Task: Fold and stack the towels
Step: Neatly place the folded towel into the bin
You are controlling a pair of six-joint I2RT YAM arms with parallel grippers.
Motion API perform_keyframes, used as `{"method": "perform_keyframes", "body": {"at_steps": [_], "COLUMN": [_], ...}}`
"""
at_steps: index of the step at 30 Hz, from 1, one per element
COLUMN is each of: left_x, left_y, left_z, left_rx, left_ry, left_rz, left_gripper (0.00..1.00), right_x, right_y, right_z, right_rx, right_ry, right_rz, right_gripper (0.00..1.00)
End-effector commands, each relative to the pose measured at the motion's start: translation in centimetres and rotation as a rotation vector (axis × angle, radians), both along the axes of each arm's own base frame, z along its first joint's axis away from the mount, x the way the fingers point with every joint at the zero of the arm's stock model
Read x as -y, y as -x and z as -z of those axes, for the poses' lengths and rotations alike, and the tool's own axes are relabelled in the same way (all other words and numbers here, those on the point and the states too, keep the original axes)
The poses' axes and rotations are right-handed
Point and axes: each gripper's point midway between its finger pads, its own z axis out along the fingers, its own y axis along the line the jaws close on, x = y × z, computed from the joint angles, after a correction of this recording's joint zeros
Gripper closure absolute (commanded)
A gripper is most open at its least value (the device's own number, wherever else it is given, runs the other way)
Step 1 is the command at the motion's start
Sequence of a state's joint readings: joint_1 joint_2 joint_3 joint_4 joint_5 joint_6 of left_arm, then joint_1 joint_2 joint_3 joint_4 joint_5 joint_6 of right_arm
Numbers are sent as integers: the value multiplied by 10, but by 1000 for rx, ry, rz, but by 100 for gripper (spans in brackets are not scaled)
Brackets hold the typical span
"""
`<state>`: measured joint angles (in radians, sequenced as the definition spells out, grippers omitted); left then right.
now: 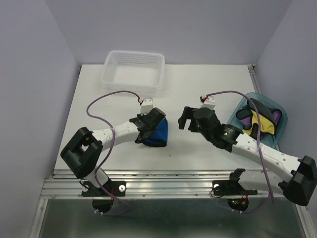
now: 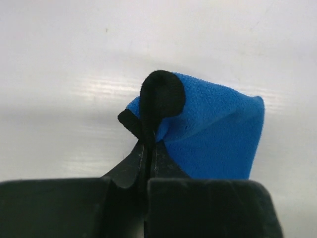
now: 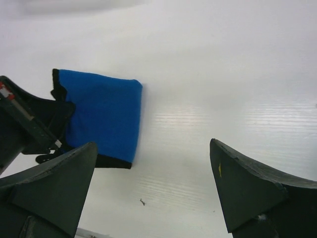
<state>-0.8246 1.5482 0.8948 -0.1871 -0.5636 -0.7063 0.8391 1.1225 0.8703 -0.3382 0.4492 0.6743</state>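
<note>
Left jaws: pressed together, pinching the black-hemmed edge of the blue towel (image 1: 160,134) (image 2: 218,134) (image 3: 101,116). In the left wrist view the hem curls up in a loop just past the jaw tips; the rest of the cloth spreads ahead of them and off to their right side, over the tabletop (image 1: 198,84) (image 2: 74,74) (image 3: 223,74).

Right jaws: spread wide, nothing between them, only bare tabletop showing in the gap. They point toward the left jaws. Seen from the right wrist, the blue towel lies ahead of the right jaws and toward their left finger, apart from it. A small dark speck (image 3: 142,202) sits on the tabletop between the two fingers, close in.

Other towels: a yellow towel (image 1: 262,125), a black towel (image 1: 258,106) and a purple towel (image 1: 276,117) lie heaped in the blue tub (image 1: 238,110), behind the right jaws and beside the right arm (image 1: 257,148).

White mesh basket (image 1: 132,74): beyond the left jaws at the far edge, well apart from them.
</note>
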Motion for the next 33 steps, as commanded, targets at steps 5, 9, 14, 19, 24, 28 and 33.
{"method": "perform_keyframes", "body": {"at_steps": [5, 9, 14, 19, 24, 28, 33], "left_x": [3, 10, 17, 7, 12, 13, 9], "left_y": [-62, -82, -127, -179, -215, -245, -286], "left_z": [-115, -158, -209, -245, -265, -277, -253], "left_rx": [324, 409, 505, 565, 605, 630, 582], "left_ry": [-184, -268, -215, -253, -268, -250, -251], "left_rz": [48, 120, 234, 273, 309, 319, 292], "left_gripper": [100, 100, 100, 100, 100, 100, 100], "right_x": [59, 68, 72, 72, 69, 70, 71], "right_y": [-7, -9, -11, -17, -21, -25, -29], "right_z": [-21, -19, -15, -10, -8, -9, -14], "right_rx": [140, 167, 174, 166, 174, 182, 189], "right_ry": [36, 64, 115, 144, 154, 173, 187], "right_rz": [263, 289, 306, 326, 339, 358, 372], "right_gripper": [0, 0, 0, 0, 0, 0, 0]}}
